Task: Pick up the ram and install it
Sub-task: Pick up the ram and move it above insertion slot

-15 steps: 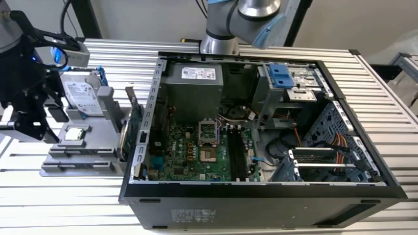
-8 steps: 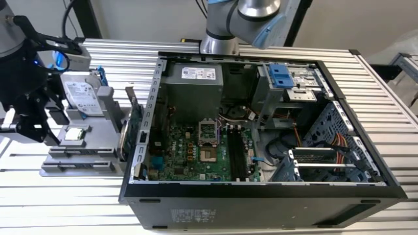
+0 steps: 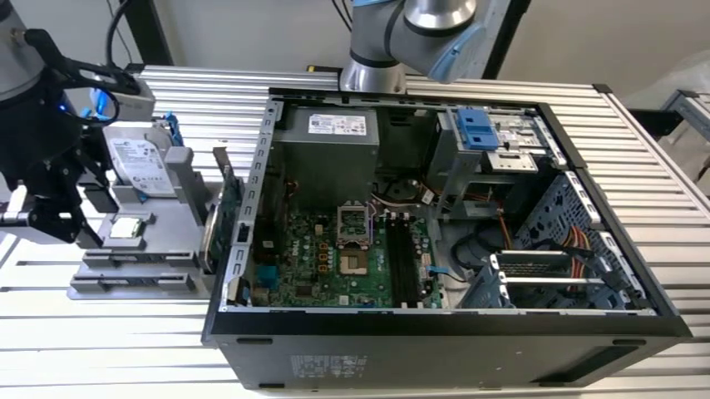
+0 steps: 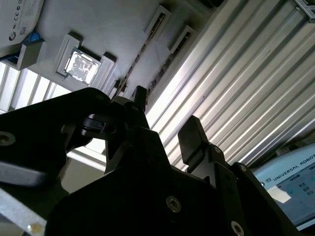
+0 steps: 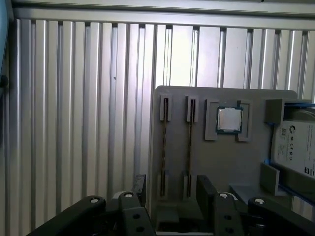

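Step in hand: approach for the pick, nothing grasped yet. The black two-finger gripper hovers over the flat grey plastic parts tray. Its fingers are apart with nothing between them.

The ram, a thin dark circuit-board stick, stands on edge in a tray slot. A twin stick stands in the slot just beside it. In the first wrist view both line up with the finger gap, so I can't tell which one is the target.

In the exterior view the tray sits at 9 o'clock of the open black computer case. The long black memory slots are at the 3 o'clock side of the green motherboard and look empty.

My read of what the next move calls for:
- Centre on one stick only.
- Come straight down with a finger on each flat face.
- Stay clear of the neighbouring stick.
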You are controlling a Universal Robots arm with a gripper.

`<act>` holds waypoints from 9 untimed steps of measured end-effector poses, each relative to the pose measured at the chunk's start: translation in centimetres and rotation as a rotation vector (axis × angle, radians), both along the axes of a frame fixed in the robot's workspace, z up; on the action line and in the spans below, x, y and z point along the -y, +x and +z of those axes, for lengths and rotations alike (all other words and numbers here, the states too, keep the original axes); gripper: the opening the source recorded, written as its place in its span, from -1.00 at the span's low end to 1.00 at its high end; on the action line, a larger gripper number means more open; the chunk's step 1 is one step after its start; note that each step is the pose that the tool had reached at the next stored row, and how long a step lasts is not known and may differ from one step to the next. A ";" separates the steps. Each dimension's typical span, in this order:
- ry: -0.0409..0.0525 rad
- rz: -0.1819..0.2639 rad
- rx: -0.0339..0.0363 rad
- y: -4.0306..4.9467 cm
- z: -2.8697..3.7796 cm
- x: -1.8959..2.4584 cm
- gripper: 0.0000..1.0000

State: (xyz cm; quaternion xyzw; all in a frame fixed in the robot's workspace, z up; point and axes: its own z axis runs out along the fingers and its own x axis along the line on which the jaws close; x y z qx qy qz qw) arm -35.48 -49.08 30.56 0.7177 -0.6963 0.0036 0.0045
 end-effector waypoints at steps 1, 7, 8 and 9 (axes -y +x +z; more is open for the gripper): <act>0.0001 0.000 -0.0016 -0.01 -0.07 0.00 1.00; 0.0002 0.000 -0.0128 0.00 -0.64 0.00 1.00; 0.0010 0.000 -0.0126 -0.01 -0.75 0.00 1.00; 0.0014 0.000 -0.0123 -0.02 -0.85 0.00 1.00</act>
